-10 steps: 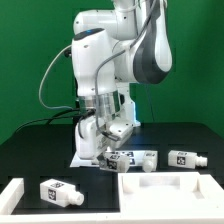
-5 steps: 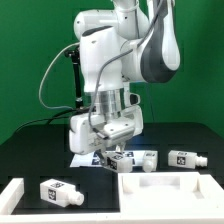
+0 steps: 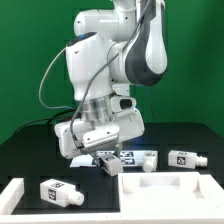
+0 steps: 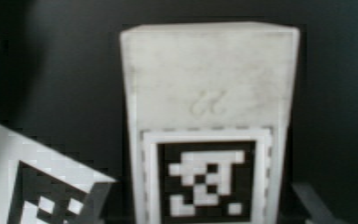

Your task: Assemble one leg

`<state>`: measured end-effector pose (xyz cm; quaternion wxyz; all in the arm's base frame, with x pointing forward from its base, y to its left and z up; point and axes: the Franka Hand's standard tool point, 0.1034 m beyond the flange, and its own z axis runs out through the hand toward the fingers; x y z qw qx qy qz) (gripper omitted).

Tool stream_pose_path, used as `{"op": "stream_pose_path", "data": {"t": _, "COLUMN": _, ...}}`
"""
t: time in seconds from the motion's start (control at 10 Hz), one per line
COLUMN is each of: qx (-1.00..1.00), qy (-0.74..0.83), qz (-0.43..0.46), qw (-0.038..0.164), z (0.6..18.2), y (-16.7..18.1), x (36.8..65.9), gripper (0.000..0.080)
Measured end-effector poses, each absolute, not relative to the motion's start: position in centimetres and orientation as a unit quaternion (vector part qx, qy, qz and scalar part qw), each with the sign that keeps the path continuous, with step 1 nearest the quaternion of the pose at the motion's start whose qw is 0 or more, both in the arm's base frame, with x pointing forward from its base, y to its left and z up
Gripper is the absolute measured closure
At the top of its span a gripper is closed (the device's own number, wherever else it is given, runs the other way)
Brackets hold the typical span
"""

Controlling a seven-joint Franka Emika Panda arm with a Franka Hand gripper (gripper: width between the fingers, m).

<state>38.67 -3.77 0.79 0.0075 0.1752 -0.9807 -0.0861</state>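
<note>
In the wrist view a white leg (image 4: 208, 100) with a black-and-white tag stands between my dark fingers (image 4: 108, 198), which press on both its sides. My gripper (image 4: 206, 205) is shut on it. In the exterior view the gripper (image 3: 103, 160) is tilted and low over the black table, just off the tabletop's far edge. A second leg (image 3: 131, 159) lies right beside it. A third leg (image 3: 184, 158) lies further to the exterior view's right. A fourth leg (image 3: 61, 191) lies at the front left.
The large white rimmed tabletop (image 3: 170, 187) lies at the front right. A white rimmed piece (image 3: 10, 196) sits at the front left corner. A tagged white surface (image 4: 43, 190) shows beside the held leg in the wrist view.
The hand has turned and moved slightly lower over the legs by the tabletop.
</note>
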Motion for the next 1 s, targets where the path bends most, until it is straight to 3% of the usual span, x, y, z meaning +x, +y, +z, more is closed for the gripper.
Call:
{"op": "stream_pose_path", "data": {"t": 0.2, "qx": 0.198, "qy": -0.976, "qz": -0.086, "qw": 0.006, "z": 0.8, "y": -3.7, "x": 38.6, "gripper": 0.0512}}
{"op": "stream_pose_path", "data": {"t": 0.3, "qx": 0.199, "qy": -0.976, "qz": -0.087, "qw": 0.007, "z": 0.7, "y": -3.7, "x": 38.6, "gripper": 0.0415}}
{"op": "stream_pose_path", "data": {"t": 0.4, "qx": 0.199, "qy": -0.976, "qz": -0.087, "qw": 0.007, "z": 0.7, "y": -3.7, "x": 38.6, "gripper": 0.0234}}
{"op": "stream_pose_path", "data": {"t": 0.5, "qx": 0.2, "qy": -0.976, "qz": -0.087, "qw": 0.007, "z": 0.7, "y": -3.7, "x": 38.6, "gripper": 0.0234}}
{"op": "stream_pose_path", "data": {"t": 0.6, "qx": 0.203, "qy": -0.975, "qz": -0.09, "qw": 0.007, "z": 0.8, "y": -3.6, "x": 38.6, "gripper": 0.0167}}
{"op": "stream_pose_path", "data": {"t": 1.0, "qx": 0.253, "qy": -0.957, "qz": -0.137, "qw": -0.03, "z": 5.5, "y": -3.7, "x": 40.6, "gripper": 0.0151}}
